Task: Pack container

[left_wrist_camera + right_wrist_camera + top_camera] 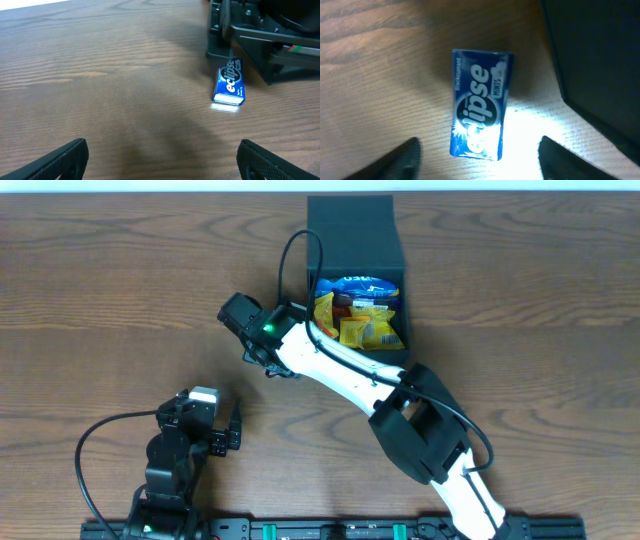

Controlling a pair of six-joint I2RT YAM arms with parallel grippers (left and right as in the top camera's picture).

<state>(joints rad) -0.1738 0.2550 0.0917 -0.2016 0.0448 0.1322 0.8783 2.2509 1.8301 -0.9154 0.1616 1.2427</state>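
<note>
Dark teal-black, the container [352, 235] sits at the far side of the wooden counter [120, 280], its lid flap open at the back and yellow and blue snack packets [362, 315] showing inside. The right tool [479, 142] hangs low just beside the container's left wall, its fingers spread wide. A blue pack of mints [479, 105] lies flat on the wood between them (touched by neither, as far as I can see). The left tool [162, 145] hovers well apart, nearer the front edge, also spread wide with nothing in it, pointed toward the mints.
</note>
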